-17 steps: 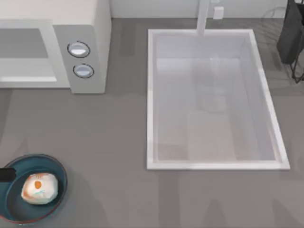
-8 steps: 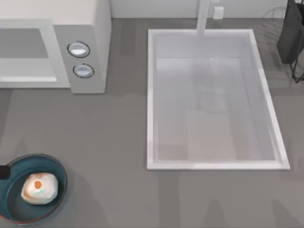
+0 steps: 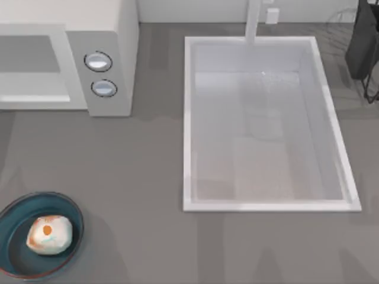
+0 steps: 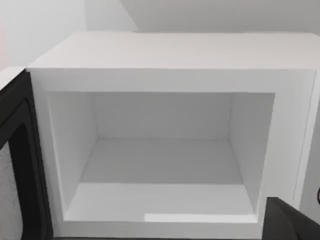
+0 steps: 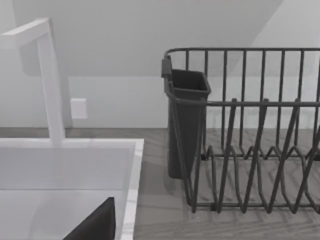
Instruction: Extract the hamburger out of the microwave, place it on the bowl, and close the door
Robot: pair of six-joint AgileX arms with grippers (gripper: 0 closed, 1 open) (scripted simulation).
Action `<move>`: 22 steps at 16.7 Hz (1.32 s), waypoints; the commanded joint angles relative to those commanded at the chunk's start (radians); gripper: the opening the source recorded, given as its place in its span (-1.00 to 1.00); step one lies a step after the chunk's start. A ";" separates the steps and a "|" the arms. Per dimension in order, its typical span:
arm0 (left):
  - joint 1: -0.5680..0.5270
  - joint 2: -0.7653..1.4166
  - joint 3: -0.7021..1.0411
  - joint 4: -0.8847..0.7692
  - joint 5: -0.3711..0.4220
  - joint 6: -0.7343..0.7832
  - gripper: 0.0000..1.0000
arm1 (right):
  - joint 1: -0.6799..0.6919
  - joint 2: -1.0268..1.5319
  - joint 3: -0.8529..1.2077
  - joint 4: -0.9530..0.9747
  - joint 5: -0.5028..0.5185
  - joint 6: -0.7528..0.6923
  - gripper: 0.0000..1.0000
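microwave [image 4: 170,150] cavity unobstructed, door [image 4: 17,165] open

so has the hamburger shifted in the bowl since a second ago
No. In the top view the hamburger sits at the same spot inside the bowl, equally far from the microwave knobs as before.
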 joint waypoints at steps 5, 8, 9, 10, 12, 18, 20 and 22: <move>-0.018 -0.011 -0.002 -0.011 -0.018 0.001 -1.00 | 0.000 0.000 0.000 0.000 0.000 0.000 1.00; -0.099 -0.053 0.008 -0.063 -0.099 0.000 -1.00 | 0.000 0.000 0.000 0.000 0.000 0.000 1.00; -0.140 -0.073 0.011 -0.085 -0.140 -0.001 -1.00 | 0.000 0.000 0.000 0.000 0.000 0.000 1.00; -0.187 -0.095 0.013 -0.109 -0.187 -0.001 -1.00 | 0.000 0.000 0.000 0.000 0.000 0.000 1.00; -0.284 -0.138 0.014 -0.153 -0.284 -0.002 -1.00 | 0.000 0.000 0.000 0.000 0.000 0.000 1.00; -0.374 -0.189 0.011 -0.201 -0.374 -0.003 -1.00 | 0.000 0.000 0.000 0.000 0.000 0.000 1.00; -0.367 -0.184 0.012 -0.198 -0.368 -0.003 -1.00 | 0.000 0.000 0.000 0.000 0.000 0.000 1.00; -0.330 -0.179 0.010 -0.191 -0.330 -0.003 -1.00 | 0.000 0.000 0.000 0.000 0.000 0.000 1.00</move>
